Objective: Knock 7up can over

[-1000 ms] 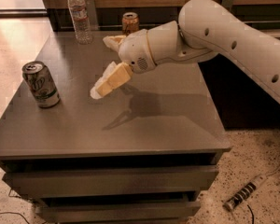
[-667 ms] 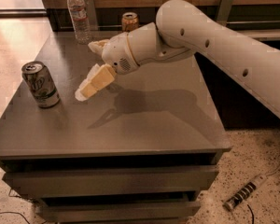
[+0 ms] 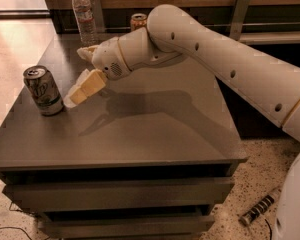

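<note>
The 7up can (image 3: 43, 90) stands upright near the left edge of the grey table (image 3: 155, 134). It is silvery with a dark green band and a silver top. My gripper (image 3: 76, 95) is just to the right of the can, a small gap away, hovering low over the table. One pale finger (image 3: 85, 88) points down and left toward the can; another short finger (image 3: 87, 51) sticks up behind the wrist. It holds nothing.
A clear water bottle (image 3: 84, 16) stands at the table's back left. An orange can (image 3: 138, 22) stands at the back, partly behind my arm (image 3: 215, 59). A dark striped cylinder (image 3: 258, 213) lies on the floor at right.
My gripper has moved left across the table toward the 7up can and now sits close beside it. The can has not moved.
</note>
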Controlling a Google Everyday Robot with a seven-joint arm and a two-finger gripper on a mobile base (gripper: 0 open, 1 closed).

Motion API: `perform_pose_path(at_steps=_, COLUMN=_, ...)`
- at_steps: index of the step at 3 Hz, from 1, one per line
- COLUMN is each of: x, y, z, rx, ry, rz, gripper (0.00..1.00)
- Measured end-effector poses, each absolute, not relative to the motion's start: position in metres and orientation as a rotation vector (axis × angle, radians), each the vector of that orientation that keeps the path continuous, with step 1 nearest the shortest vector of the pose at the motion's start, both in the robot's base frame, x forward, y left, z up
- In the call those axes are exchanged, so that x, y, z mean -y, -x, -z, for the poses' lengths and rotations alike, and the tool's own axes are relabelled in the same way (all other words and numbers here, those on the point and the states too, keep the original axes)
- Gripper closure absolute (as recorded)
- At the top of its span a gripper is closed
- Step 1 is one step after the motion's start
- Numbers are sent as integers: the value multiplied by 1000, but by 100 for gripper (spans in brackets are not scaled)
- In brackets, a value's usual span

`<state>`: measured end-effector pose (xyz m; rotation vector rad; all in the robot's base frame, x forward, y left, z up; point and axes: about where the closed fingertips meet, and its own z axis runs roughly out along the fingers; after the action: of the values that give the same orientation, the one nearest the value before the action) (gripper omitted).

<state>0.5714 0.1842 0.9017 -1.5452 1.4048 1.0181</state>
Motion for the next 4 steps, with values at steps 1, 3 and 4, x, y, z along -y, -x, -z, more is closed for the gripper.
perform_pose_path(at_steps=1, x=-192, y=-572, z=-897, rx=-1397, ry=1541, rz=-1026, gripper=0)
perform_pose_path(at_steps=3, x=-226, y=-580, z=-888, rx=-1335, ry=1504, rz=-1082, gripper=0)
perform_pose_path(at_steps=4, x=-236, y=-577, z=-885, rx=-1318, ry=1497, rz=-1103, gripper=0)
